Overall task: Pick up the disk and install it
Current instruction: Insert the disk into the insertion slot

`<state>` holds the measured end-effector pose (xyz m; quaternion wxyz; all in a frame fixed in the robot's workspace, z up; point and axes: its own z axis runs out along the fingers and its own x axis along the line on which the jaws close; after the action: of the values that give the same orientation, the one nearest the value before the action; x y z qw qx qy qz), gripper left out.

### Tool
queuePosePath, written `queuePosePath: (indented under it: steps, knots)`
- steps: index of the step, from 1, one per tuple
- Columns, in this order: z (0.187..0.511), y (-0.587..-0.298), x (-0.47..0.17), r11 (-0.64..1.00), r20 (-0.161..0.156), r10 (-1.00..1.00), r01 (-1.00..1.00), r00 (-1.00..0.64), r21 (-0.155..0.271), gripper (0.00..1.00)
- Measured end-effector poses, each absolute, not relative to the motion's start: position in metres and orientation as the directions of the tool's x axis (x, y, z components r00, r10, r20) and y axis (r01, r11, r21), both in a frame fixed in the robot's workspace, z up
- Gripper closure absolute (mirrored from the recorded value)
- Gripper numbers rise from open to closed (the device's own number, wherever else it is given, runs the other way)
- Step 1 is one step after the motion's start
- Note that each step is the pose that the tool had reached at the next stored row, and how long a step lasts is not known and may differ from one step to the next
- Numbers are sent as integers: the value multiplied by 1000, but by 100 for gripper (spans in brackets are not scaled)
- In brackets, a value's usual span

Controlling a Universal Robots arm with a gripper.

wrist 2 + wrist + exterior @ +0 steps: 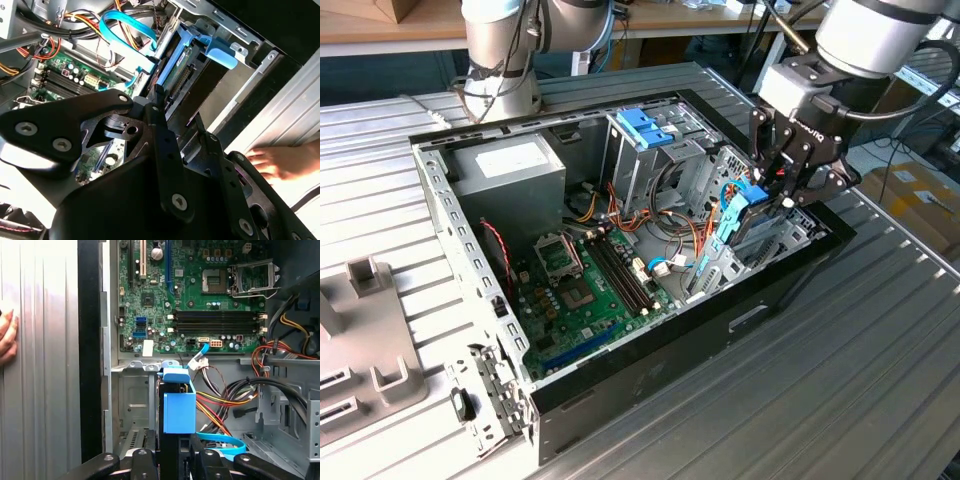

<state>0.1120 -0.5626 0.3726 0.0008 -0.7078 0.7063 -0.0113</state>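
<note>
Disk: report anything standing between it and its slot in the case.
Nothing visible blocks it. The disk, held by the gripper, stands on edge at the metal bay; a blue cable runs close beside it.

Exterior view: raised and off to one side, facing down on the whole open computer case (650, 370). Both wrist views: very near, just behind the gripper (175, 462), facing into that case (shared with each other: motherboard (200, 300), the disk (178, 410)).

Arm angled dwn, gripper (782, 190) fingers (141, 462) clamped on disk (178, 412).
</note>
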Motion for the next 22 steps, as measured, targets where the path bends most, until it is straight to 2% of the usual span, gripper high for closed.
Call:
queuePosePath:
  steps: [17,18,19,20,21,22]
  knots:
    - [353,-563,112,-2,15,-1000,-1000,2,-17,65]
    - [353,-563,112,-2,15,-1000,-1000,2,-17,64]
    - [353,-563,112,-2,15,-1000,-1000,2,-17,58]
    - [353,-563,112,-2,15,-1000,-1000,2,-17,58]
    - [353,-563,112,-2,15,-1000,-1000,2,-17,51]
    - [353,-563,112,-2,15,-1000,-1000,2,-17,51]
